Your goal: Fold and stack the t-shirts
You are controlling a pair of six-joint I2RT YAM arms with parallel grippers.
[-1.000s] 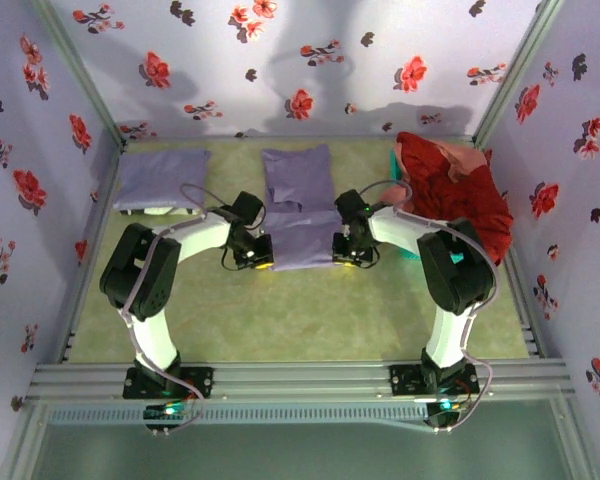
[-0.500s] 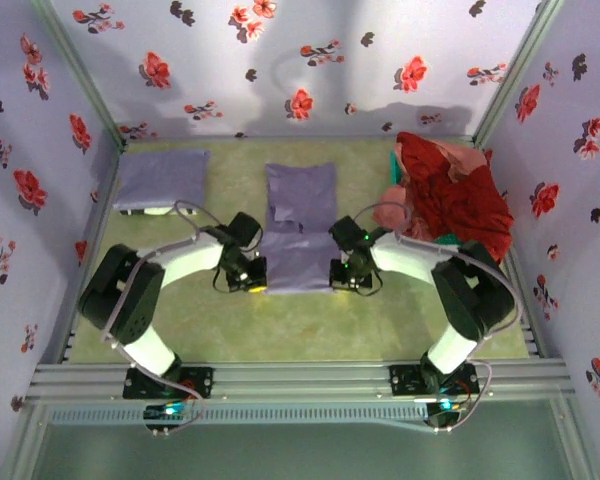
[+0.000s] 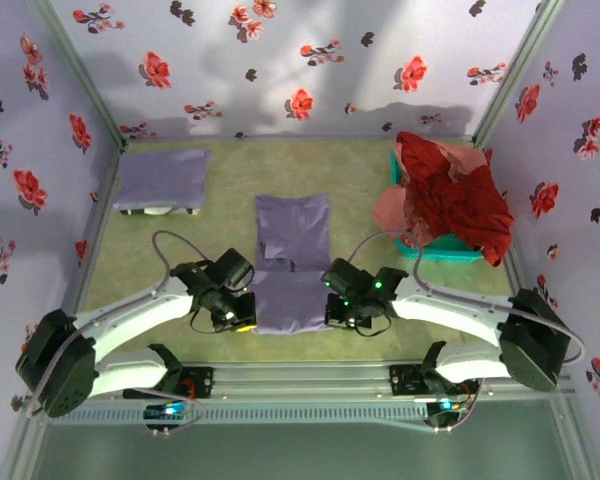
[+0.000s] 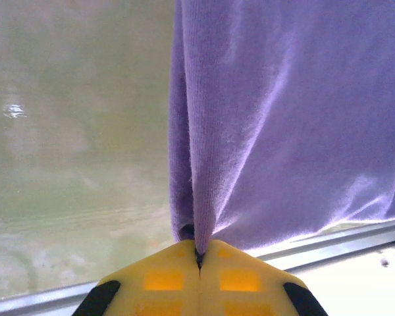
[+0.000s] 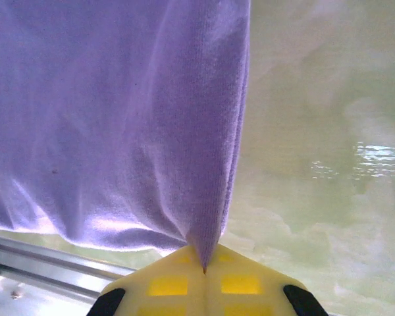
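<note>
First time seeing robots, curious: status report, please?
Left tool shut on lavender t-shirt, left edge; right tool shut, right edge. Shirt stretched out mid-table. Teal basket apart, far right.

Bright even overhead light, soft shadows on the back wall [image 3: 280, 75], small glare on the tabletop [image 5: 375, 155]

No readable text, label, brand, number or sign anywhere in these views.
</note>
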